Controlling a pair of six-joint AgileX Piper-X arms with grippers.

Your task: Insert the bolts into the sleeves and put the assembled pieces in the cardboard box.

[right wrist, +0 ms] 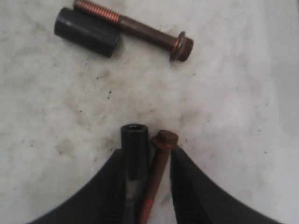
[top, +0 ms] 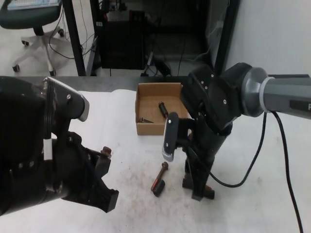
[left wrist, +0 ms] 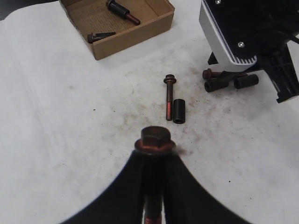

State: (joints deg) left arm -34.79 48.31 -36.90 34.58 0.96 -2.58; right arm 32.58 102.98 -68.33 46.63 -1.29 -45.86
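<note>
My left gripper point(left wrist: 154, 161) is shut on a rusty bolt point(left wrist: 154, 140), held above the white cloth; the high view has that bolt point(top: 106, 151) at the left arm's tip. My right gripper point(right wrist: 148, 154) is down on the cloth, open. Its fingers straddle a black sleeve point(right wrist: 134, 149) and a second bolt point(right wrist: 160, 161) lying side by side. Another loose bolt point(left wrist: 169, 98) and sleeve point(left wrist: 179, 110) lie together mid-cloth, also visible from the right wrist as the bolt point(right wrist: 140, 27) and sleeve point(right wrist: 86, 31). The cardboard box point(top: 146, 127) holds two dark pieces.
Beside the right gripper lie two sleeves point(left wrist: 216, 85) point(left wrist: 246, 81) and a bolt point(left wrist: 212, 73). The right arm point(top: 214, 111) stands just right of the box. The cloth point(top: 262, 194) has free room to the right and near the front. Chair and racks stand behind the bench.
</note>
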